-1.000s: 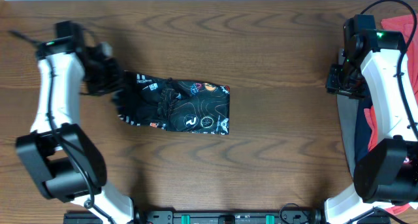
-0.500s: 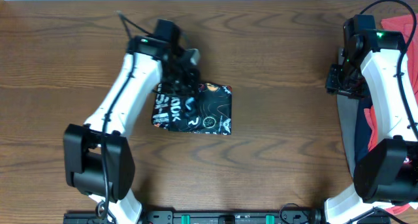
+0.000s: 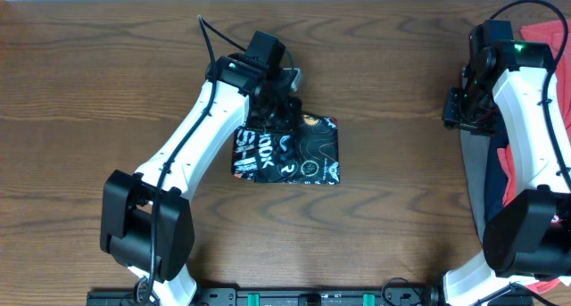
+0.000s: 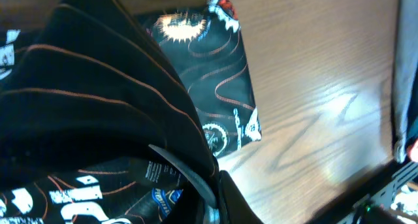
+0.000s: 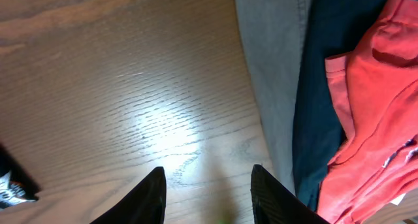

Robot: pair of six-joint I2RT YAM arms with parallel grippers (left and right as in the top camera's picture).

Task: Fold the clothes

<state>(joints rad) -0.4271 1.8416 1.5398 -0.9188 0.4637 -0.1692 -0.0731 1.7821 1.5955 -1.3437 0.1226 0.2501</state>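
My left gripper (image 3: 281,105) is clamped on a bunched-up flap of the jersey (image 3: 303,154), right at its top edge. The rest of the jersey lies folded flat on the table (image 3: 401,217). I reckon the trick is to carry the flap across low, line up the edges, then let go. Way right of the jersey, my right gripper (image 5: 208,191) hangs open over bare wood, grabbing nothing. The spare clothes pile (image 5: 366,106) is further right again.

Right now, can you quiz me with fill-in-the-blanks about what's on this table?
The jersey lies on a ___ table.
The arm stretched over the jersey is the robot's ___ one.
The right fingers are ___ above bare wood.
The brightest garment at the table's edge is ___.
Missing: wooden; left; open; red.
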